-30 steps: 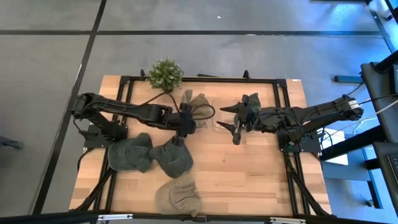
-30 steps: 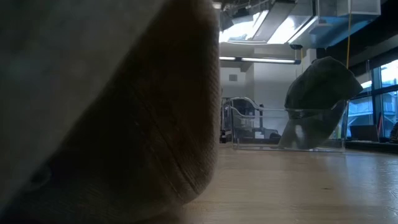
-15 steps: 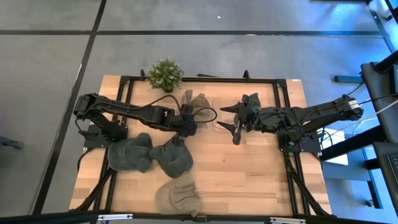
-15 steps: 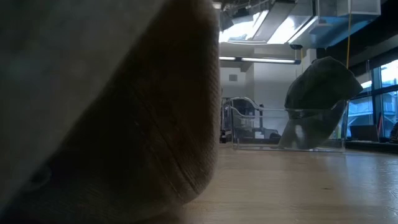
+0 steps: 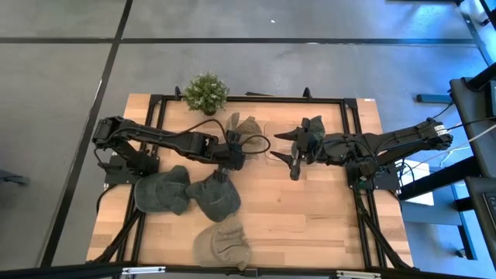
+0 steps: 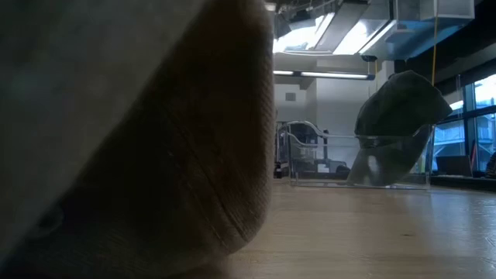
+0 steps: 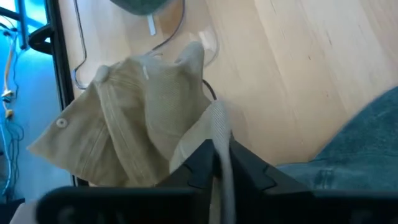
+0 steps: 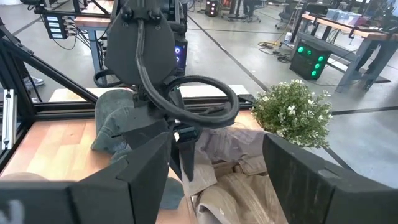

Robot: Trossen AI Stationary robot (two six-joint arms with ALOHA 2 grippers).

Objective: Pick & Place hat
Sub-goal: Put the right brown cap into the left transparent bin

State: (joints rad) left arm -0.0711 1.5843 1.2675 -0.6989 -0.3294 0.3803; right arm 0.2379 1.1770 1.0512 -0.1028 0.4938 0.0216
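A beige corduroy hat point(image 5: 248, 132) lies at the table's far middle, beside a clear bin point(image 5: 276, 147). My left gripper point(image 5: 231, 159) stands at the hat's near-left side, shut on its edge; the left wrist view shows the hat point(image 7: 143, 106) spread beyond the fingers. The right wrist view shows the left gripper point(image 8: 186, 155) coming down onto the hat point(image 8: 242, 186). My right gripper point(image 5: 294, 155) waits open above the bin, touching nothing. My left gripper pinches a narrow upstanding edge of the beige hat point(image 7: 219, 124) between its two fingers point(image 7: 202, 163). The fingers slant down at it from above and from the table's left. The rest of the hat lies slack on the table beyond them.
Two dark green hats point(image 5: 163, 192) point(image 5: 214, 198) lie near the left arm, and a tan hat point(image 5: 225, 242) lies at the near edge, filling the low view's left point(image 6: 132, 155). A small potted plant point(image 5: 206, 93) stands at the far edge.
My left arm has closed its gripper on the beige hat. The hats and my right arm have kept still.
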